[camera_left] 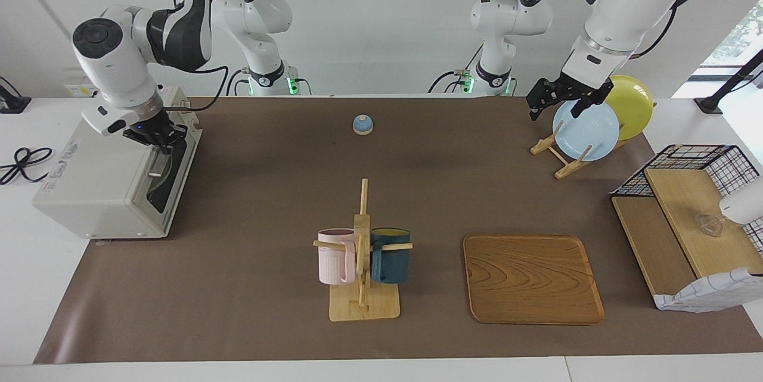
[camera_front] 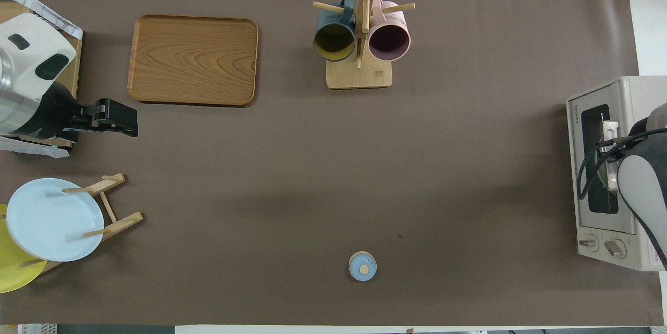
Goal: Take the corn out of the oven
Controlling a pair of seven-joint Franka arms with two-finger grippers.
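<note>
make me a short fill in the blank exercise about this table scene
1. The right gripper is at the door of the boxy off-white ____.
2. The pink mug and the dark blue mug hang on a wooden ____.
3. The open left gripper hovers near the light blue ____ in the wooden rack.

Missing words: toaster oven; mug stand; plate

There's printing here, but none of it reads — a small dark brand line runs along the front edge of the boxy off-white toaster oven (camera_front: 577, 115) at the right arm's end of the table, and faint lettering crosses its top (camera_left: 65, 158) — both illegible.
</note>
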